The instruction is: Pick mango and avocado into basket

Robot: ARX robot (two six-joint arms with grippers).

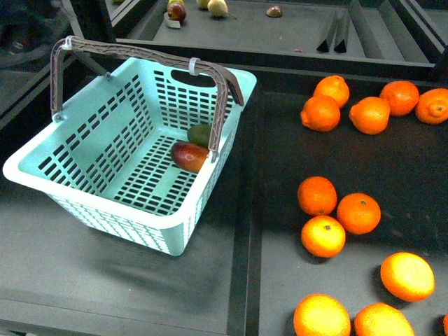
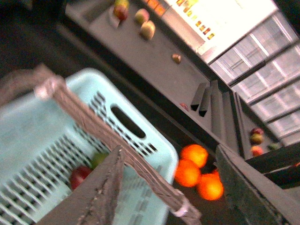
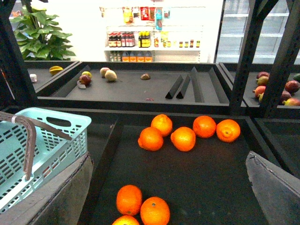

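The turquoise basket (image 1: 91, 150) stands tilted on the dark shelf at the left, its brown handle (image 1: 140, 50) raised. Inside it, against the right wall, the dark red mango (image 1: 189, 155) lies beside the green avocado (image 1: 201, 134). An arm shows, blurred, at the top left of the front view. In the left wrist view my left gripper (image 2: 171, 187) hangs open above the basket (image 2: 42, 140) and its handle (image 2: 117, 150); the mango (image 2: 78, 176) and avocado (image 2: 99, 159) show below. My right gripper (image 3: 171, 187) is open over the orange tray, with the basket (image 3: 42, 140) to one side.
Several oranges (image 1: 336, 210) lie in the black tray to the right of the basket, and show in the right wrist view as oranges (image 3: 183, 138). A raised divider (image 1: 245, 231) separates the two shelves. Loose fruit (image 1: 175, 10) lies on the rear shelf.
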